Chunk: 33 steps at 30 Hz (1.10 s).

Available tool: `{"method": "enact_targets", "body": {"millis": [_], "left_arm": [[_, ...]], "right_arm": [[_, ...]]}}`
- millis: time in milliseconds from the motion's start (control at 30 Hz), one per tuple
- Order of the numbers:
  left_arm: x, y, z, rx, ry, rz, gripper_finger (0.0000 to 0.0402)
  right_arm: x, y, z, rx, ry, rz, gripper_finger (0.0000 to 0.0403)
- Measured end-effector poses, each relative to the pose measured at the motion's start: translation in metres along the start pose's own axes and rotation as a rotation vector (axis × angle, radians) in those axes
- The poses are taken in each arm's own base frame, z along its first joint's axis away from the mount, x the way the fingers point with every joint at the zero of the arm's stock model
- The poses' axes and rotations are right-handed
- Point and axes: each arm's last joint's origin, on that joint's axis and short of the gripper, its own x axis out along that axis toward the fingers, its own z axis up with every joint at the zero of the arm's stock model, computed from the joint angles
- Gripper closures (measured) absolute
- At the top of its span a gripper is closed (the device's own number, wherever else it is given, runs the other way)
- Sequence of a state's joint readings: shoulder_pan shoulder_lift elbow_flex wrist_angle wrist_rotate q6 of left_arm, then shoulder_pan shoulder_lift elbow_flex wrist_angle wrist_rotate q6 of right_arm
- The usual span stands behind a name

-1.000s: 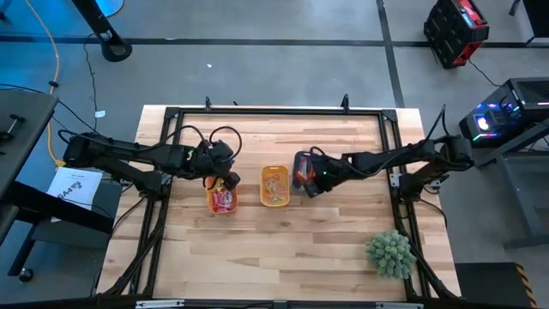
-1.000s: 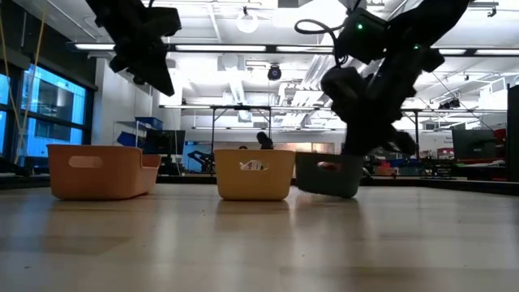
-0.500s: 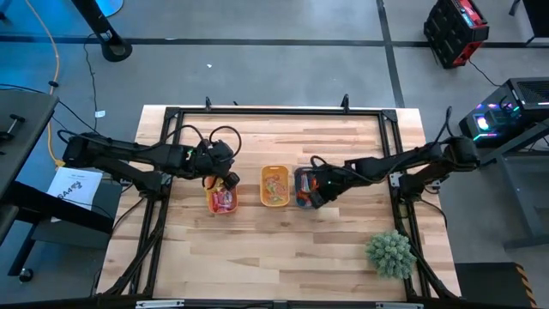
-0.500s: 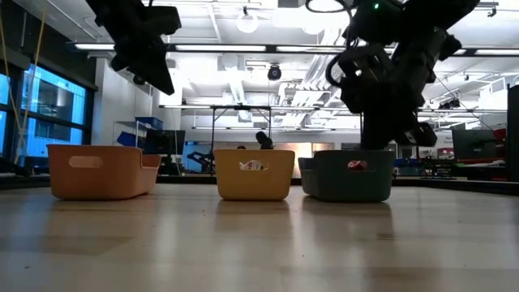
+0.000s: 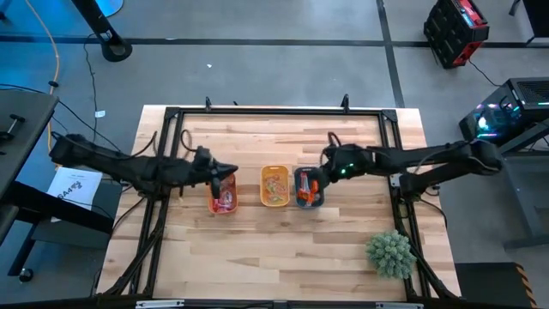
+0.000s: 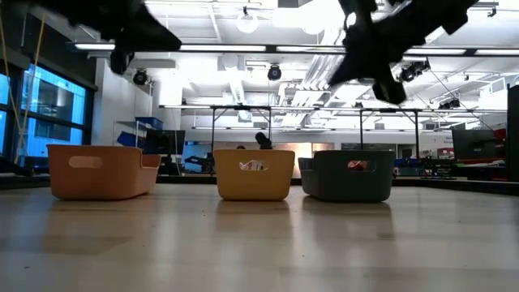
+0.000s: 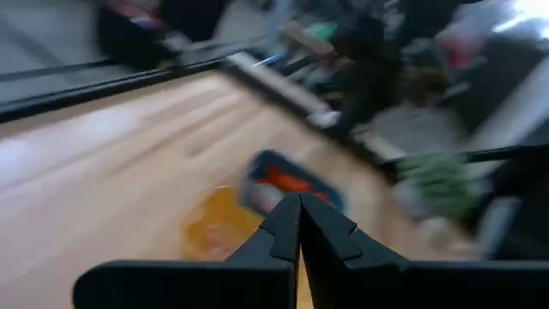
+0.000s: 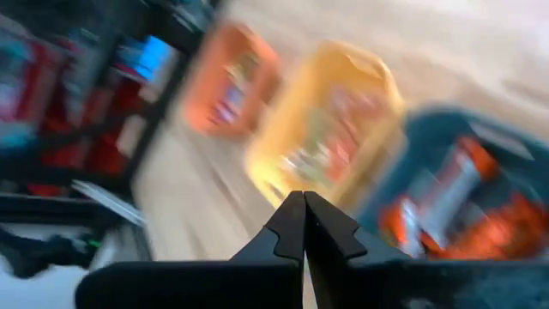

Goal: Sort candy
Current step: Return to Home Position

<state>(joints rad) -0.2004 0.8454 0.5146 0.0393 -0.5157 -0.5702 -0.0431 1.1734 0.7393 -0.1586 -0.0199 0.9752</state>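
High view: Three trays are noted in a row at mid-table (image 5: 283,249): orange tray (image 5: 213,202), yellow tray (image 5: 263,190), teal tray (image 5: 319,196). They stand close together, the yellow one between the other two. The candy (image 5: 223,199) is seen inside the trays: red and pink pieces in the orange tray, mixed pale pieces in the yellow, orange and red pieces in the teal. No loose candy is made out on the bare wood. The left gripper (image 5: 228,171) is held high above the far edge of the orange tray. The right gripper (image 5: 327,160) is held beside the teal tray's far right corner. A spiky green plant ball (image 5: 390,253) sits well apart, near the front right corner.

Low view: The three trays are seen standing flat on the wood. Candy is glimpsed through the handle slots of the yellow and teal trays. Both arms are raised clear above the trays, with motion blur.

Left wrist view: The fingers (image 7: 283,225) are pressed together with nothing between them. The yellow and teal trays are seen beyond, blurred.

Right wrist view: The fingers (image 8: 292,225) are likewise closed tip to tip and empty. All three trays are seen, with orange-red candy in the teal one.
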Motion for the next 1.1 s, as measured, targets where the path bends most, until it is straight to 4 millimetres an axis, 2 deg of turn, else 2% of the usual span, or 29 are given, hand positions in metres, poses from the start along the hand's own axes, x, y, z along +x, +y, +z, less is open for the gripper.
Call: {"method": "enact_targets", "body": {"millis": [100, 267, 500, 667, 933, 1100], "left_arm": [[-0.005, 0.020, -0.019, -0.049, -0.079, -0.139, 0.0401], [-0.010, 0.055, -0.034, -0.110, -0.183, -0.256, 0.0401], [-0.016, 0.073, -0.053, -0.158, -0.130, -0.333, 0.0402], [-0.015, 0.082, -0.069, -0.185, -0.059, -0.286, 0.0402], [-0.017, 0.080, -0.064, -0.201, -0.105, -0.315, 0.0401], [-0.016, 0.081, -0.065, -0.197, -0.091, -0.306, 0.0401]], "right_arm": [[-0.015, 0.011, 0.009, -0.012, -0.122, 0.092, 0.0403], [-0.044, 0.024, 0.021, -0.019, -0.317, 0.198, 0.0403], [-0.075, 0.031, 0.021, -0.055, -0.439, 0.250, 0.0403], [-0.080, 0.036, 0.014, -0.095, -0.437, 0.269, 0.0403], [-0.077, 0.035, 0.006, -0.214, -0.380, 0.232, 0.0403], [-0.075, 0.026, 0.015, -0.347, -0.326, 0.223, 0.0403]]}}
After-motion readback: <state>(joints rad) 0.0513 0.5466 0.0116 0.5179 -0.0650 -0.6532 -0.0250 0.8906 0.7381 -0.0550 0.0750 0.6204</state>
